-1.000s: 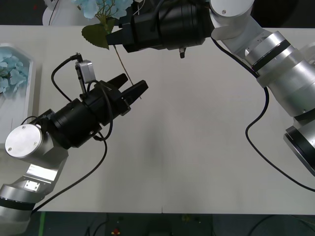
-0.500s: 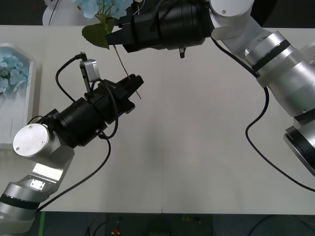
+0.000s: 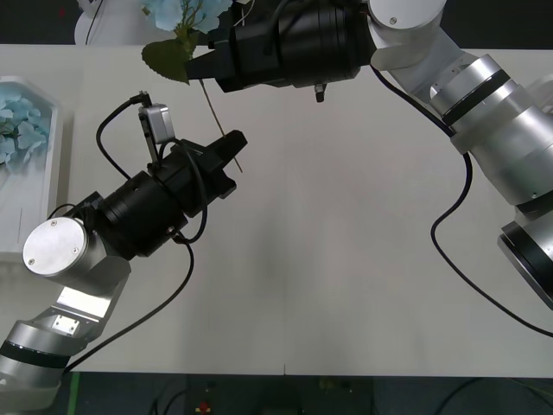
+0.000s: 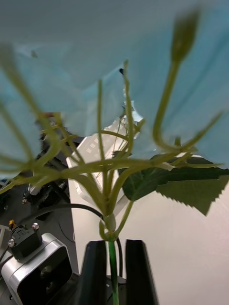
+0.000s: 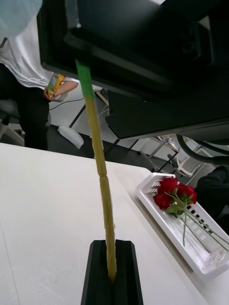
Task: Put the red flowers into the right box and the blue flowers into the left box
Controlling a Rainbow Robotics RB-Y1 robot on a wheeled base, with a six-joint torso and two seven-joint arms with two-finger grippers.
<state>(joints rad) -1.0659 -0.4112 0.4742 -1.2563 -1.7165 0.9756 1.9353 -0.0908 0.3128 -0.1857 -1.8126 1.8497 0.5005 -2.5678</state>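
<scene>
A blue flower with a long stem hangs between both arms over the table's far middle. My right gripper is starting to open around the stem just under the bloom, with its black fingers on either side of the stalk. My left gripper is shut on the stem's lower end. More blue flowers lie in the left box. Red flowers lie in the right box.
A broad green leaf sticks out from the held stem towards the left box. The white table spreads bare between the arms. A person stands beyond the table's far edge.
My left gripper moved forward and closed on the lower stem, which it earlier stood open around. The flower has stayed in about the same place.
</scene>
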